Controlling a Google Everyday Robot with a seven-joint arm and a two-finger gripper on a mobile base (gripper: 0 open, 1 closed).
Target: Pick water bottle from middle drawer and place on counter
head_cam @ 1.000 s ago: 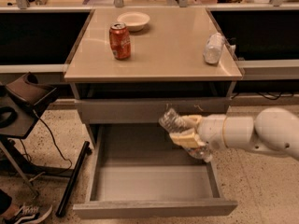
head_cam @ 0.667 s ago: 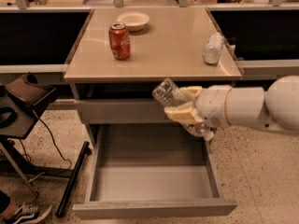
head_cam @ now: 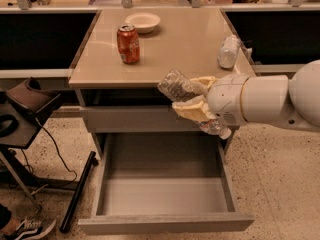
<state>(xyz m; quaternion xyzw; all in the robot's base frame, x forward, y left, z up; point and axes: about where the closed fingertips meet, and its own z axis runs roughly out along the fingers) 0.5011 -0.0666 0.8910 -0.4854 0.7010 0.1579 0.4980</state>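
— What's on the tabletop (head_cam: 175,49)?

— A red can (head_cam: 128,44) stands upright near the left edge. A white bowl (head_cam: 142,22) sits just behind it, toward the back edge. A pale bottle (head_cam: 228,51) is at the right edge.

— And the bottle?

— The bottle (head_cam: 175,85) is off the tabletop, just in front of the front edge and right of its middle. It's above the drawer (head_cam: 165,223), which is pulled out. It's tilted, with the base up and left and the white cap down and right.

— The claw?

— The claw (head_cam: 189,95) is pinching the bottle round its middle, one finger above and one below. The white arm (head_cam: 270,101) comes in from the right.
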